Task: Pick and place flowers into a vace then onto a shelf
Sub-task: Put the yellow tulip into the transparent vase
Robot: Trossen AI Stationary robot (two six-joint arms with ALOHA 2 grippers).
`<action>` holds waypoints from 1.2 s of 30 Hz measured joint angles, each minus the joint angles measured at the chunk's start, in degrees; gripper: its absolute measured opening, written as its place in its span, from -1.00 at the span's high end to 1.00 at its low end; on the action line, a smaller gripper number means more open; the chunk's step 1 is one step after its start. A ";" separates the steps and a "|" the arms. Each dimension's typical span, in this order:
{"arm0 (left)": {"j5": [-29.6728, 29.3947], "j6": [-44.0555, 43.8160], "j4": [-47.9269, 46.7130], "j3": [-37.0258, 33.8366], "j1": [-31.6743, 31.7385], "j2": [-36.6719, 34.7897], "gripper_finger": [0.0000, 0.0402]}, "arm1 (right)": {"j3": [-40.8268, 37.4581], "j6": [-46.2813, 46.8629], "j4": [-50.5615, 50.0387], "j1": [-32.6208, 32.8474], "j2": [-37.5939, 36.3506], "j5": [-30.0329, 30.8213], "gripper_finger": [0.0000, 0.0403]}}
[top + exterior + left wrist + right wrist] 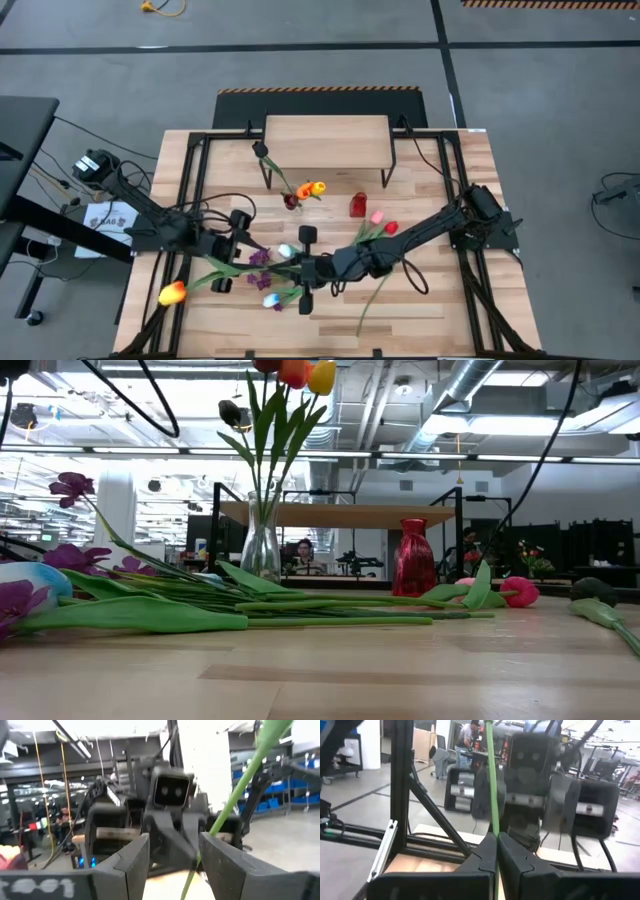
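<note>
The two grippers face each other over the table's near middle. My right gripper [297, 266] [496, 837] is shut on a green tulip stem [491, 780]. That stem runs toward the table's left, ending in an orange-yellow head [172, 292]. My left gripper [247, 250] [172, 840] is open, and the same stem [235, 790] passes between its fingers, close to one; I cannot tell whether it touches. A clear glass vase [292, 201] [260, 545] stands upright in front of the shelf [327, 140] [340, 513] and holds red, orange and yellow tulips. My right gripper pinches the tulip's bare stem [493, 826] between its two shut fingers. The fingers lie across the stem and come level from the table's right side. The stem runs on past the fingertips toward the left gripper; whether the flower is lifted clear does not show.
Loose flowers lie on the table: purple sprigs [260, 258], a white-blue head [272, 298], pink and red heads [383, 223], and a long stem [375, 295]. A small red vase [358, 205] [412, 557] stands right of the glass one. Black frame rails run along both table sides.
</note>
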 joint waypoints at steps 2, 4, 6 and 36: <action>0.33 0.15 1.12 0.00 0.00 -0.06 0.18 | 0.00 -0.01 -0.77 0.00 0.00 0.32 1.00; 0.10 0.57 1.39 0.00 0.00 -0.15 0.18 | 0.00 -0.01 -0.86 -0.05 0.01 0.48 1.00; -0.08 1.02 1.73 0.00 -0.02 -0.17 0.18 | 0.00 -0.01 -0.81 -0.07 0.00 0.50 1.00; -2.82 1.59 -2.12 0.00 -3.11 -0.20 0.18 | 0.00 -1.52 -0.75 0.94 0.02 3.61 1.00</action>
